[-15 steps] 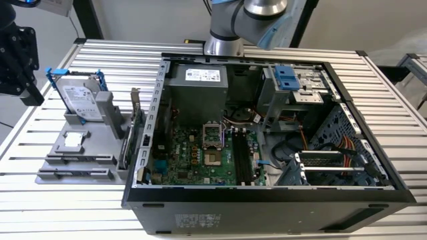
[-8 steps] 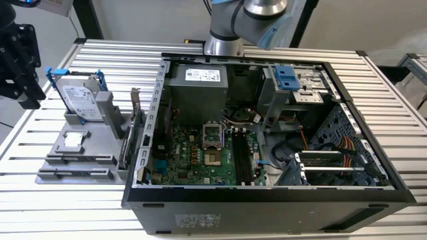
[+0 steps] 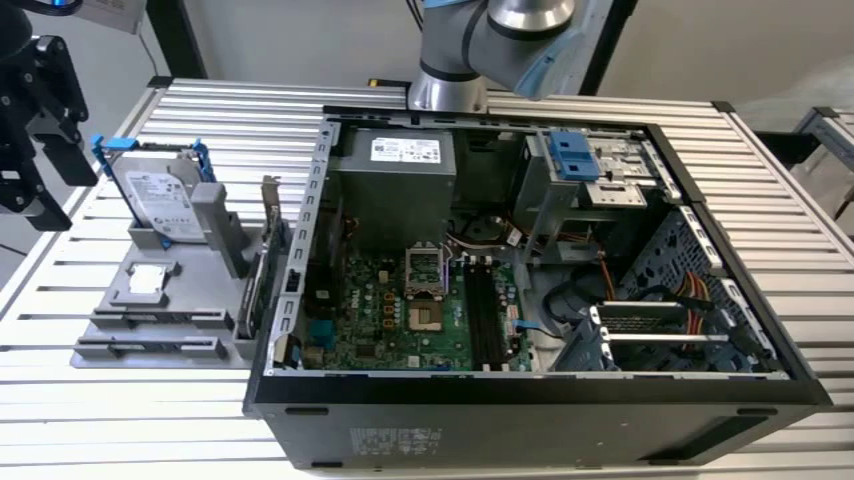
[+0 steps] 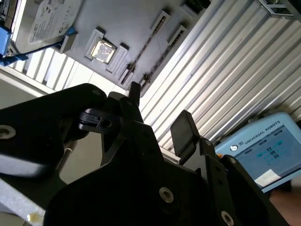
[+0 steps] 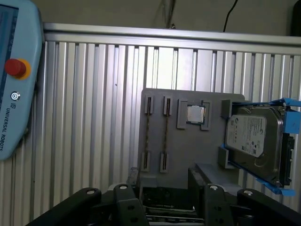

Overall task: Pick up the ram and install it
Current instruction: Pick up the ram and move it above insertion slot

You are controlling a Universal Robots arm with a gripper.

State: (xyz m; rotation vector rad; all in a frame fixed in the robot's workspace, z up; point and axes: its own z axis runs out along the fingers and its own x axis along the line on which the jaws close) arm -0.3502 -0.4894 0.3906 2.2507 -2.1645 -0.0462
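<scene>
Bright light glares off the ribbed table (image 3: 127,425), while inside the computer case (image 3: 534,415) is dim.

Ram (image 5: 165,136), thin, edge-up, in gray holder (image 5: 188,150)

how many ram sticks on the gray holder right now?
2. In the first wrist view, one ram sits in the gray holder slot next to the processor chip; the other ram sits in the neighbouring slot, farther from the chip. None looks hidden.
</scene>
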